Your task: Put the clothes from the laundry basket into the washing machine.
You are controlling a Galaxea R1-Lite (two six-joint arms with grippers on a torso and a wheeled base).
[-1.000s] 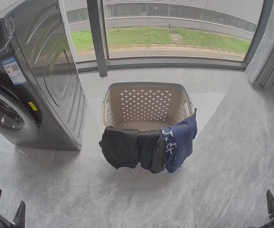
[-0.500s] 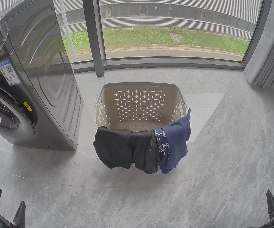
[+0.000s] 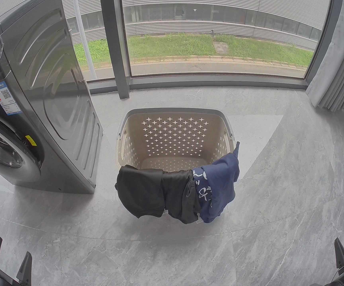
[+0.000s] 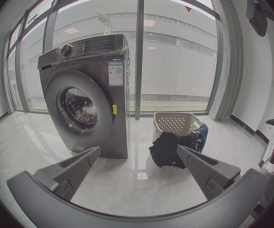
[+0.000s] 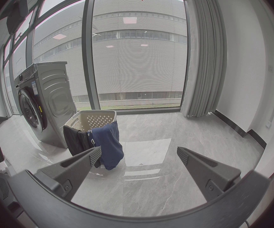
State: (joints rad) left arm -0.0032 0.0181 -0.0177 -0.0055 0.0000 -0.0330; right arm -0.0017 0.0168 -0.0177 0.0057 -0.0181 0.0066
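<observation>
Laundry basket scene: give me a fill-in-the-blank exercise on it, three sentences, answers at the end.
1. In the head view, the laundry basket stands on the floor to the ____ of the washing machine.
2. Black clothes hang over its near rim beside a garment coloured ____.
3. The left hand and the right hand are both empty and ____.

Answers: right; blue; open.
</observation>
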